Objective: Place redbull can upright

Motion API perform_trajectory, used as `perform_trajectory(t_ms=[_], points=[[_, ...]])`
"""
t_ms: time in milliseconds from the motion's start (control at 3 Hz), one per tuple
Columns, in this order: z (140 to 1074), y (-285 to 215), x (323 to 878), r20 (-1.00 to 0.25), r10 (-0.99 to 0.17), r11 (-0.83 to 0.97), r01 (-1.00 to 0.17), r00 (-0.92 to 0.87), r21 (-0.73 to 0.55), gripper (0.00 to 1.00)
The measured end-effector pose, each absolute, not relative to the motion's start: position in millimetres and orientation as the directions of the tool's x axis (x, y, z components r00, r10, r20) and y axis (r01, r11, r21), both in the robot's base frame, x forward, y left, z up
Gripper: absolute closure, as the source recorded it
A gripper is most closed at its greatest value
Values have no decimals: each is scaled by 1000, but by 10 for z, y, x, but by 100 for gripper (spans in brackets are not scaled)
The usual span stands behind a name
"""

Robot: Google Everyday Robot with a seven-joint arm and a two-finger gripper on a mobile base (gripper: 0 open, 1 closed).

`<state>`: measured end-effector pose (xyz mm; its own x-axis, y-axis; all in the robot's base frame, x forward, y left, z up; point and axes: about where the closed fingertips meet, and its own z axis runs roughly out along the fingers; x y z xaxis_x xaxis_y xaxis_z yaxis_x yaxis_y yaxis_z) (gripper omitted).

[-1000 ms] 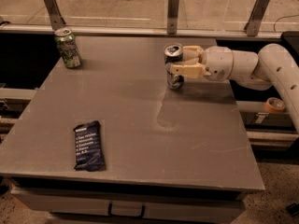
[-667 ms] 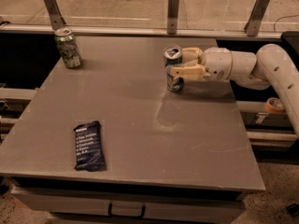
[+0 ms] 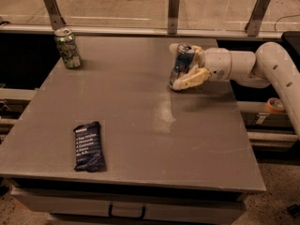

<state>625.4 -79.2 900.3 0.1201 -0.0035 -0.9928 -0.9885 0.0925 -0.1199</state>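
Note:
The redbull can [image 3: 181, 65], slim and blue-and-silver with a silver top, stands nearly upright at the right rear of the grey table [image 3: 140, 125], leaning slightly to the right. Its base is at the table surface. My gripper [image 3: 184, 65] comes in from the right on a white arm and is open around the can, with one cream finger [image 3: 194, 78] across its front lower side and the other behind its top.
A green patterned can [image 3: 68, 48] stands upright at the far left rear corner. A dark snack bar wrapper [image 3: 88, 146] lies flat near the front left. A glass barrier with metal posts [image 3: 173, 6] runs behind the table.
The can between my open fingers leans a little more to the right than before; its place on the table is about the same.

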Motion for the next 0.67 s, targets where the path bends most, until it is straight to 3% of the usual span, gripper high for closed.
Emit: perform_trajectory(t_ms=[667], points=[[9008,-838,6229,-993,-18,102,-987,120,-121,0]])
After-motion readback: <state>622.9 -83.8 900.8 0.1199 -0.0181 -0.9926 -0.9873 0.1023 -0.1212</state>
